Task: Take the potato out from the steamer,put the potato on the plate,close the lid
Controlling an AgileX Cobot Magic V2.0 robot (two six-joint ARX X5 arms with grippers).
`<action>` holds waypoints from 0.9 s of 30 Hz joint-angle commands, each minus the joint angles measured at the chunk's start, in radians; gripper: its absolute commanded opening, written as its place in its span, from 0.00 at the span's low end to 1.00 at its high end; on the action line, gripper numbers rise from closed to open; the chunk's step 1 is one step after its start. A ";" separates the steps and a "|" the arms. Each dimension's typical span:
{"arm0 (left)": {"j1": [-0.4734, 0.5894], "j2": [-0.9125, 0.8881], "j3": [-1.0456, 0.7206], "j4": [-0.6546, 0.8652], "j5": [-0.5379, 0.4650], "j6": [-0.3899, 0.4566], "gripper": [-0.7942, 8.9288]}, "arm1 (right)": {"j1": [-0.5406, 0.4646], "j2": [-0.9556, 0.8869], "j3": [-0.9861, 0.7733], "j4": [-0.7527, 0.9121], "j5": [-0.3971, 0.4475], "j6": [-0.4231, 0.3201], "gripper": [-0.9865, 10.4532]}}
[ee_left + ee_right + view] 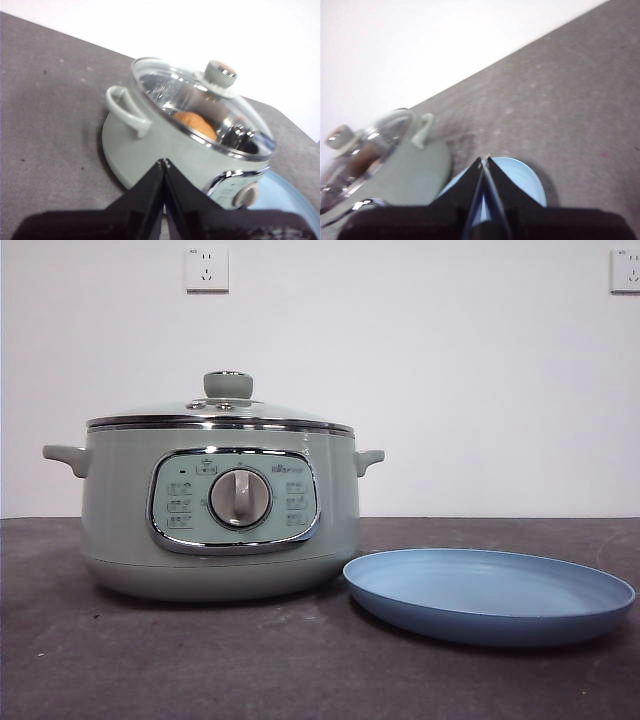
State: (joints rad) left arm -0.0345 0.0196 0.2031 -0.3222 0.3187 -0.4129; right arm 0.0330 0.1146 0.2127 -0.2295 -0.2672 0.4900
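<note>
1. We list the steamer, pale sage green, standing on the dark grey table to the left in the front view. It has a small handle on each side, and its front carries a chrome-rimmed control panel with a silver dial at the centre.
2. We see small icons and a short line of lettering around the dial, but they are too small to read.
3. We list the lid, clear glass with a chrome rim and a sage-green knob, seated on the steamer.
4. We list the potato, golden-brown, lying inside the steamer and seen through the glass in the left wrist view.
5. We list the plate, light blue and shallow, resting on the table just beside the steamer on its right; we cannot tell whether the two touch.
6. We list the left gripper, held above the table near the steamer's front, its jaws closed tip to tip and holding nothing.
7. We list the right gripper, held short of the plate, its jaws likewise closed together and empty.
8. We note two wall sockets on the white wall behind, with no legible writing.
</note>
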 commanded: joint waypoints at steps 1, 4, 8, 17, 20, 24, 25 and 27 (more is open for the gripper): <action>0.003 0.027 0.074 -0.065 0.005 0.035 0.07 | 0.007 0.069 0.082 -0.035 -0.028 -0.048 0.08; 0.003 0.071 0.156 -0.134 0.008 0.093 0.07 | 0.018 0.166 0.194 -0.128 -0.089 -0.128 0.08; 0.003 0.150 0.261 -0.204 0.074 0.180 0.07 | 0.036 0.306 0.360 -0.282 -0.192 -0.269 0.08; 0.002 0.352 0.453 -0.358 0.260 0.396 0.07 | 0.118 0.567 0.693 -0.639 -0.362 -0.567 0.08; 0.001 0.414 0.514 -0.434 0.280 0.460 0.07 | 0.166 0.607 0.761 -0.722 -0.362 -0.599 0.08; 0.001 0.475 0.585 -0.500 0.319 0.497 0.07 | 0.220 0.630 0.799 -0.799 -0.360 -0.640 0.08; 0.001 0.486 0.602 -0.515 0.317 0.498 0.07 | 0.232 0.632 0.800 -0.808 -0.359 -0.641 0.08; 0.001 0.504 0.629 -0.530 0.317 0.504 0.07 | 0.250 0.634 0.800 -0.816 -0.358 -0.641 0.08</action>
State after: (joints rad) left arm -0.0349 0.5213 0.8249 -0.8524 0.6300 0.0616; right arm 0.2779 0.7452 1.0126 -1.0496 -0.6254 -0.1291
